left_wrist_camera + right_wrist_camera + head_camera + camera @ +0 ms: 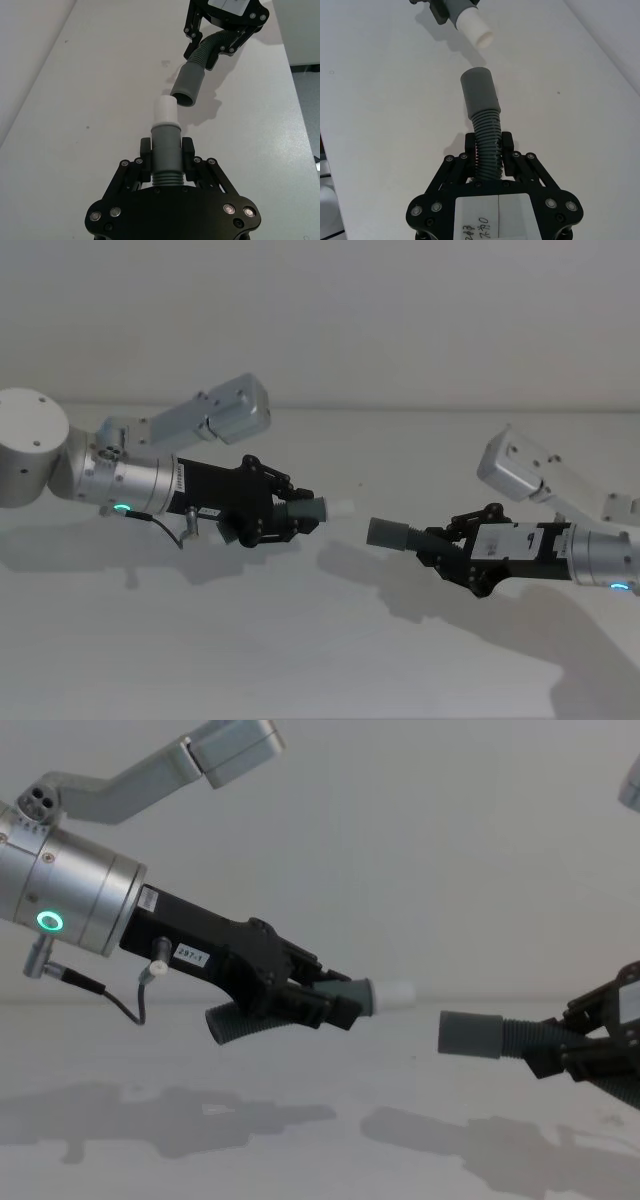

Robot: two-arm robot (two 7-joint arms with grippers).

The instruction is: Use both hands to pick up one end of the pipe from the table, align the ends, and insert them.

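Two pipe pieces are hanging above the worktop [320, 660], each held by one arm, and the aligning step is in hand. The left gripper [285, 515] is clamping its fingers [187, 150] around the smooth grey body of the left pipe piece [300, 1005], whose white tip [395, 993] is pointing toward the other arm. The right gripper [445, 540] is closing its fingers [506, 142] on the ribbed section of the right pipe piece [485, 125], with the grey sleeve mouth [468, 1034] facing back at the tip.

Judging by the chest view, the two ends are sitting near each other with a clear gap between them, and the sleeve is hanging slightly lower than the tip. In the left wrist view the sleeve mouth is also lying a little off to one side of the tip's line and angled across it. So the ends are not yet lined up and nothing is inserted.

Next, I would say, the arms are needing to bring the two axes onto one line, in height, sideways and in tilt, before closing the gap so the tip enters the sleeve squarely. An angled approach is risking the tip catching on the sleeve rim.

Nothing is lying on the worktop beneath the pieces, and nothing is standing between the two ends.
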